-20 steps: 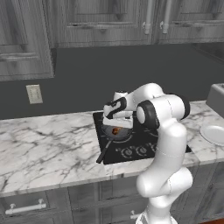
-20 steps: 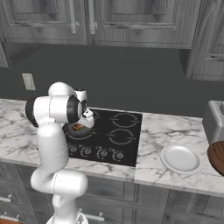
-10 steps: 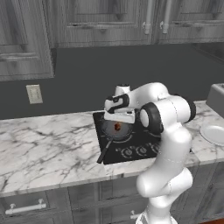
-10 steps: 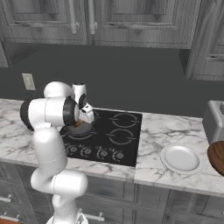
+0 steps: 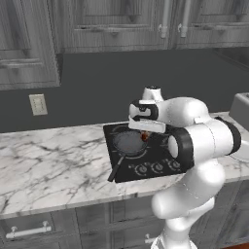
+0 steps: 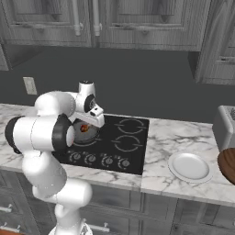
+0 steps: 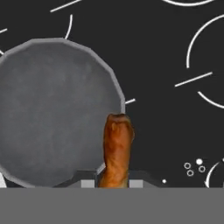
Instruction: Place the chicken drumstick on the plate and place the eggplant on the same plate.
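Note:
The reddish-brown chicken drumstick (image 7: 117,151) hangs between my fingertips, just past the rim of the grey frying pan (image 7: 52,109). My gripper (image 7: 113,181) is shut on it. From the base views the drumstick (image 5: 144,136) (image 6: 84,128) is lifted a little above the pan (image 5: 128,143), over the black stovetop (image 6: 119,140). The round white plate (image 6: 190,165) lies on the marble counter to the right of the stove, apart from the gripper. The eggplant is out of view.
The pan's long handle (image 5: 115,169) points toward the counter's front edge. A brown wooden board (image 6: 227,165) and a grey toaster (image 6: 226,126) stand at the far right, beyond the plate. Dark cabinets hang above the back wall.
The gripper has shut on the drumstick in the pan and raised it slightly. The arm has swung a bit toward the right side of the pan.

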Controlling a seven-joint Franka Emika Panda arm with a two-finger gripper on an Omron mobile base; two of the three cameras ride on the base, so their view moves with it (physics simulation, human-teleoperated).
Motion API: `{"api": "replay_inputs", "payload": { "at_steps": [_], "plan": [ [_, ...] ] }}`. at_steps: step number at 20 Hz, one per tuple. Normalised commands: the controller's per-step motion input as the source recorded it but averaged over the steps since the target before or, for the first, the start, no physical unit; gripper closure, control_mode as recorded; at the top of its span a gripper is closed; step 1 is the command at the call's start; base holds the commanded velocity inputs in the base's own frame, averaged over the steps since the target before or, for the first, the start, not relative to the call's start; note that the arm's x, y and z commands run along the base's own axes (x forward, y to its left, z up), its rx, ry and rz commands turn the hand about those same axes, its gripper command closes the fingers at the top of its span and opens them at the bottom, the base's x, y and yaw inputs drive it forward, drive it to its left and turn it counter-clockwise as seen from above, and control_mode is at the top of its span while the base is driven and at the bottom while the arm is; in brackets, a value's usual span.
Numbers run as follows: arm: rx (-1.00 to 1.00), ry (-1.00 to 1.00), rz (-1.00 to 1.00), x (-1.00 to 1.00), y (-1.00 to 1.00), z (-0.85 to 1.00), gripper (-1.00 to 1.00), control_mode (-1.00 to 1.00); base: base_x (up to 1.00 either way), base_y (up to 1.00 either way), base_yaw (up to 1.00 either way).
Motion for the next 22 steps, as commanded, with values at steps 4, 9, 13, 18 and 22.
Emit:
{"api": "replay_inputs", "payload": {
  "at_steps": [4,9,13,18,22],
  "plan": [
    [-0.04,-0.02,0.01,-0.92,-0.48,0.51,1.00,-1.00,0.00,0.00,0.00],
    [-0.05,0.00,0.02,-0.91,-0.31,0.45,1.00,-1.00,0.00,0.00,0.00],
    [-0.02,-0.01,0.09,-0.54,-0.49,0.28,1.00,-1.00,0.00,0.00,0.00],
    [0.00,0.00,0.22,-0.02,-0.40,0.18,1.00,-1.00,0.00,0.00,0.00],
    [0.00,0.00,0.15,-0.05,-0.12,0.11,1.00,-1.00,0.00,0.00,0.00]
  ]
}}
